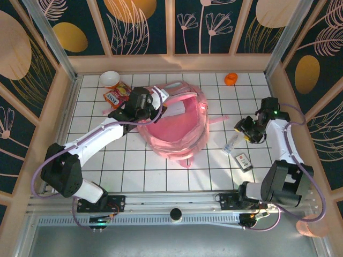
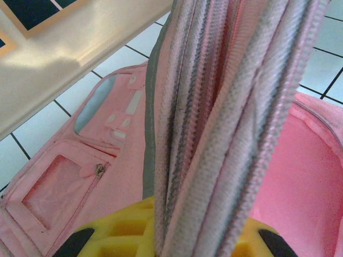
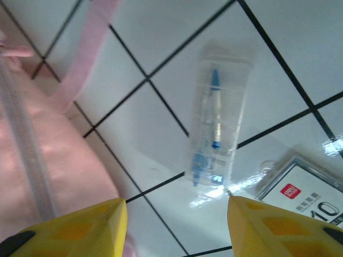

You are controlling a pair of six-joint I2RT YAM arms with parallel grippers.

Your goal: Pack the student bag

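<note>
Bag (image 1: 177, 126) sits mid-table, mouth open upward, between the two grippers.

Left gripper (image 1: 151, 111) is at the bag's left rim. Its fingers are pressed together on the zipper edge, and in the wrist view the fabric band runs up between them (image 2: 171, 246). Past this gripper the bag's pocketed panel lies flat on the tiles, with the wooden wall (image 2: 80, 48) close behind. Room is tight on that side.

Right gripper (image 1: 244, 130) is to the right of the bag, jaws spread with nothing between them (image 3: 177, 225).
- Ahead of it, the clear pen pack (image 3: 217, 123) lies flat on tile, apart from both fingers.
- The box (image 3: 305, 201) is by its right finger, corner just beside the pack's near end.
- Off its left finger are the bag's side and a strap (image 3: 88, 51) trailing on the tiles.
- Between strap and pack is bare tile.
</note>
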